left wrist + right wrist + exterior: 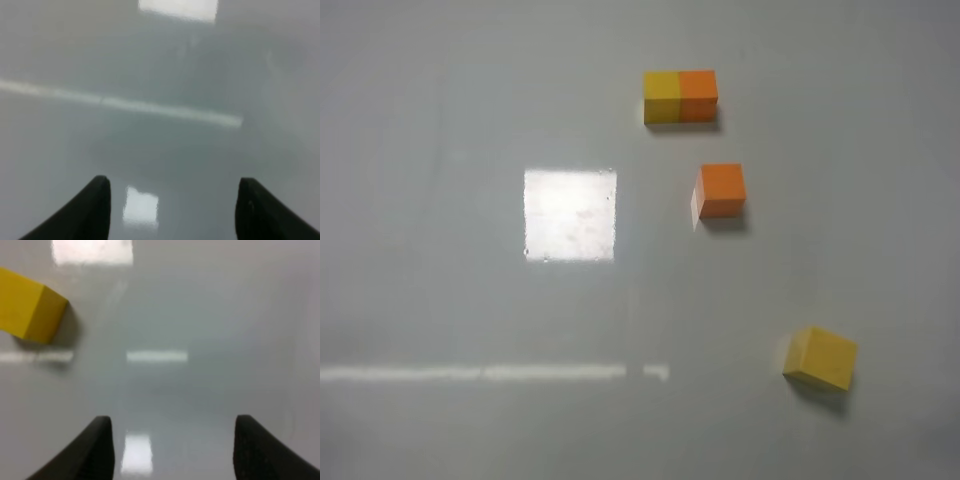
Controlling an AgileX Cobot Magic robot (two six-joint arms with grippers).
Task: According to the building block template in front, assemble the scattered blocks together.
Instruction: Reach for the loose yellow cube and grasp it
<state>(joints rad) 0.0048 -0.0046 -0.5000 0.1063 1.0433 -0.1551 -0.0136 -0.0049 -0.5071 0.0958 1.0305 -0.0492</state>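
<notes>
Nearest the lens: right gripper (172, 419), jaws apart, nothing between them. The left gripper (173, 180) is the same, and its camera shows only table (165, 75). The yellow cube (27, 310) sits ahead of the right jaws but off their centreline, outside the gap.

From the template (680, 96):
- The orange cube (722, 188) is near, on the robot side, roughly square to it.
- The yellow cube is well further toward the robot, on the right-arm side, twisted against the template's long axis.

Cubes have no long axis of their own, so yaw is what matters. The right arm looks nearer to both. Table is glossy grey with strong glare, probably slick. There's room for jaws around each cube.
</notes>
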